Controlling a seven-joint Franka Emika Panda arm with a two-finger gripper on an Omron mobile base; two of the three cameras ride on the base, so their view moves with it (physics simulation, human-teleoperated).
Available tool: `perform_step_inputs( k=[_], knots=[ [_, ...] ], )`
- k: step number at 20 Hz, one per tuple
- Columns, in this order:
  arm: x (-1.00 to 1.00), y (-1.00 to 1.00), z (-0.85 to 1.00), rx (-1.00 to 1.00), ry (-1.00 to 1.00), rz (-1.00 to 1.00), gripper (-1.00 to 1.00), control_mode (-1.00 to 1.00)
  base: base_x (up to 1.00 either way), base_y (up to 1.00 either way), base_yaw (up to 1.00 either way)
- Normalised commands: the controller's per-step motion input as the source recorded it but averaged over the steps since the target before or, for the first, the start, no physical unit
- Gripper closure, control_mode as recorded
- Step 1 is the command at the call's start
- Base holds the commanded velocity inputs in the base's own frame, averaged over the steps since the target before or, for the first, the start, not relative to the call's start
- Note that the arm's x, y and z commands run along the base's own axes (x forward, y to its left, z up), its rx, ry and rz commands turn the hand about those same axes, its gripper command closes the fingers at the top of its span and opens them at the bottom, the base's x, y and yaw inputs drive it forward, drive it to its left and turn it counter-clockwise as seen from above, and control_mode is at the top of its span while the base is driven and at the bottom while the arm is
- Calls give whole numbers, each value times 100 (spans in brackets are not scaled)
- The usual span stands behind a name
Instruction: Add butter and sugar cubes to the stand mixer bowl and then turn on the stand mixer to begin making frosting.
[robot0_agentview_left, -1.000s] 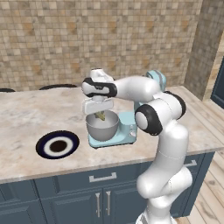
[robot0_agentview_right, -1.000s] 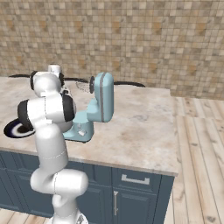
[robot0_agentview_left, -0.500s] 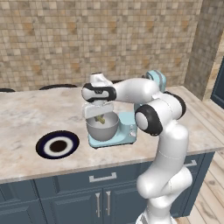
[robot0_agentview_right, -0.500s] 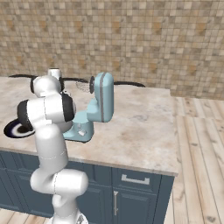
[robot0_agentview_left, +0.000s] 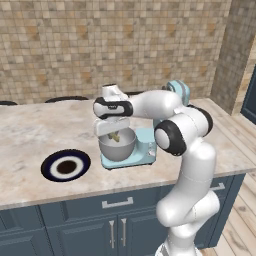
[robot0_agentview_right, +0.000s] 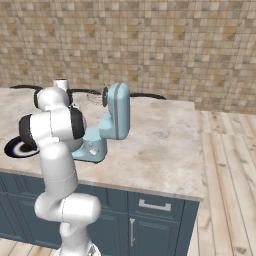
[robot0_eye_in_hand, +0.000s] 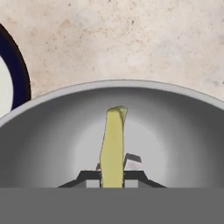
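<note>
The tool (robot0_eye_in_hand: 112, 181) is clamped on the butter (robot0_eye_in_hand: 113, 148), holding it right over the open mouth of the bowl (robot0_eye_in_hand: 52, 131) on the desk (robot0_eye_in_hand: 131, 39), the block's long axis running straight out from the fingertips toward the bottom.

- A dark blue plate (robot0_agentview_left: 65, 166) with a white ring is laid flat on the marble counter (robot0_agentview_left: 30, 135).
- Navy cabinet fronts (robot0_agentview_left: 75, 230) with metal handles are seen below.
- Possibly burners sit by the tiled wall (robot0_agentview_left: 100, 45).
</note>
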Motion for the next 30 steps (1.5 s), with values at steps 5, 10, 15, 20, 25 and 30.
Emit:
perform_step_inputs(
  k=[5, 10, 15, 20, 25, 30],
  knots=[
    [-14, -18, -30, 0, -17, 0, 100, -100, 0, 0, 0],
    [-6, -12, -47, 1, -14, 0, -100, -100, 0, 0, 0],
    [0, -16, -44, 3, -1, -2, -100, -100, 0, 0, 0],
    [-4, -5, -7, 5, -2, -3, -100, -100, 0, 0, 0],
    [-64, 0, 97, 15, -26, -2, -100, -100, 0, 0, 0],
    [-78, -12, 100, 5, -22, -6, -100, -100, 0, 0, 0]
  ],
)
